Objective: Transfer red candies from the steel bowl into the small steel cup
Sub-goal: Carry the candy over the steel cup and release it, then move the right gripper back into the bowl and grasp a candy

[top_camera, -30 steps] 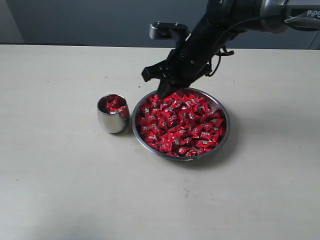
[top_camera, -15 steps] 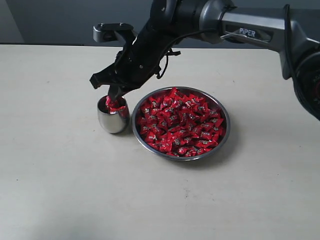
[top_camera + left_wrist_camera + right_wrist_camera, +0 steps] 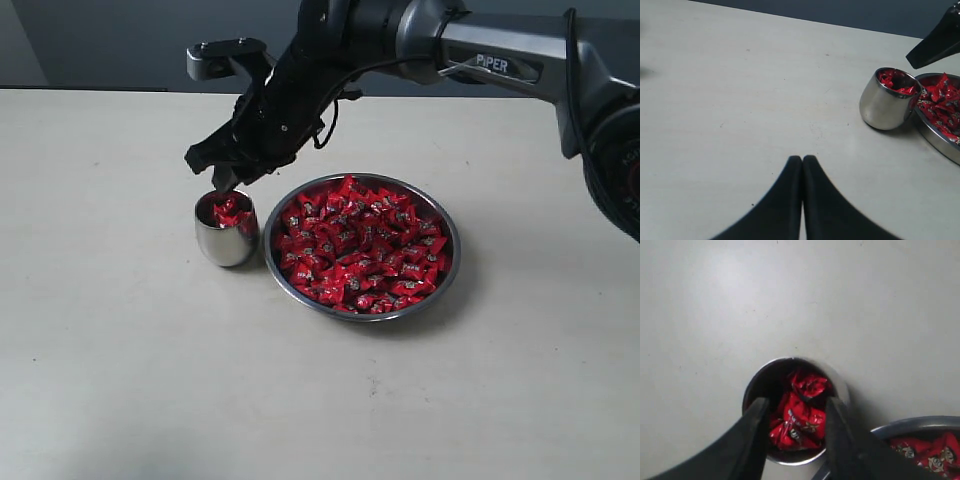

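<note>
Hanging right over the cup [image 3: 227, 243], the right hand [image 3: 796, 407] is there so a candy can drop straight in. Its fingers stand apart and hold nothing. A few candies [image 3: 802, 420] lie in the cup; most sit in the bowl [image 3: 453, 240] just beside it. The left hand [image 3: 802, 165] is closed tight and empty, above the desk [image 3: 120, 380].

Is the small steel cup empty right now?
No, the small steel cup holds several red candies, plain in the right wrist view.
</note>
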